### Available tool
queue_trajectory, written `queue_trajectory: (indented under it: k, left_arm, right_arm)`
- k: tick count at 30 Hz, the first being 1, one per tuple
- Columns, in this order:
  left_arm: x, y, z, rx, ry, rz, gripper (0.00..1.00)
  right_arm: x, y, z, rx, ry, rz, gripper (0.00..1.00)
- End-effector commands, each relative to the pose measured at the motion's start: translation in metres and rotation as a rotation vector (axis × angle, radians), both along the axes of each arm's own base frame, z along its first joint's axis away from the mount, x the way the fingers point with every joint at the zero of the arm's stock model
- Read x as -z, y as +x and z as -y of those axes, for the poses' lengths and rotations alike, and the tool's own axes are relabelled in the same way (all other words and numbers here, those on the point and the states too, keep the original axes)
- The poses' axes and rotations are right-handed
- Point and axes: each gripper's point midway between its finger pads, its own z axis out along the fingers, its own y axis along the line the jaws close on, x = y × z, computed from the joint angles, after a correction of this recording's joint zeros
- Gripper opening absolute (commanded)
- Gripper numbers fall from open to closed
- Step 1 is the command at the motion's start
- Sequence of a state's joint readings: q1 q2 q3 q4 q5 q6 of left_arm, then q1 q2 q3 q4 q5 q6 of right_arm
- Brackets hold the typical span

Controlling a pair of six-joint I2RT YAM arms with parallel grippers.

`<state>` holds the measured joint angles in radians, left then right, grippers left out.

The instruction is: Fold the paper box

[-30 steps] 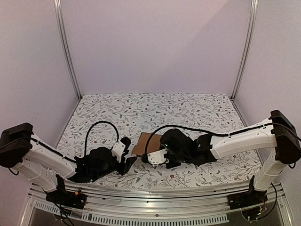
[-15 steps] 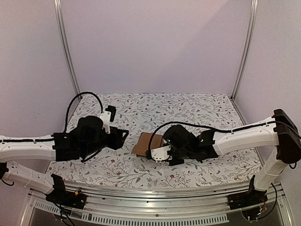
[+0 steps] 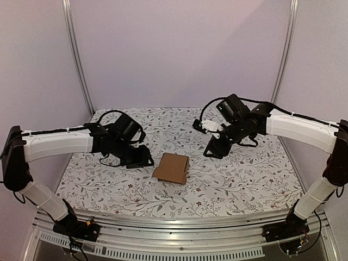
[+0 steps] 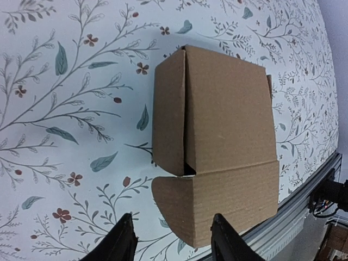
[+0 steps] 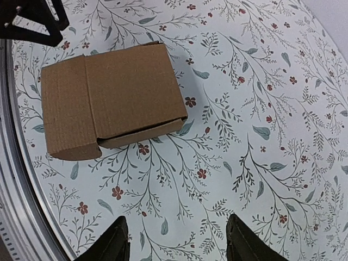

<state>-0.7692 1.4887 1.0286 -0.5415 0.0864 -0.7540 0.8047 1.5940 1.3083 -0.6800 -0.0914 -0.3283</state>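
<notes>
- Brown cardboard paper box [image 3: 172,168] sat with its lid down but the end flap not tucked in on the floral table [image 3: 244,179], centre and slightly toward the near edge, same spot as a second ago.
- Change vs a second ago: both arms had been low and crowded at the box's near side, with the right gripper right at it. Both were now raised and pulled away.
- Left gripper [image 3: 140,159] ended up just left of the box, not touching. Fingers stood moderately apart, nothing between them.
- Right gripper [image 3: 213,149] moved up and to the far right of the box, clearly apart. Its fingers also stood spread and empty.
- Left wrist view: box [image 4: 217,141] lay just ahead of the gripper [image 4: 173,239], with a rounded side flap nearest the fingertips.
- Right wrist view: box [image 5: 109,100] lay ahead and to the left of the gripper [image 5: 176,239], with bare tablecloth between.
</notes>
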Motion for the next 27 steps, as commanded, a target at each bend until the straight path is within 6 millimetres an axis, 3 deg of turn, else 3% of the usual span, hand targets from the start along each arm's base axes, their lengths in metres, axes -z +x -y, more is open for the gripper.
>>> queue_trajectory:
  k: [1,6,12,20,27]
  left_arm:
    - [0.004,-0.017,0.019,0.060,-0.080,-0.148,0.49]
    - [0.016,-0.008,0.027,0.059,-0.086,-0.171,0.47]
    - [0.030,-0.012,0.041,0.074,-0.131,-0.261,0.34]
    - [0.035,-0.021,0.040,0.059,-0.147,-0.313,0.25]
    - [0.035,-0.025,0.035,0.011,-0.170,-0.318,0.30]
  right_arm:
    - [0.028,-0.056,-0.002,0.065,0.066,-0.530,0.60]
    - [0.029,-0.071,-0.014,0.037,0.121,-0.647,0.60]
    - [0.024,-0.079,-0.033,0.041,0.196,-0.793,0.60]
    - [0.048,-0.074,-0.052,0.135,0.202,-0.962,0.58]
    - [0.062,-0.061,-0.054,0.181,0.169,-0.931,0.55]
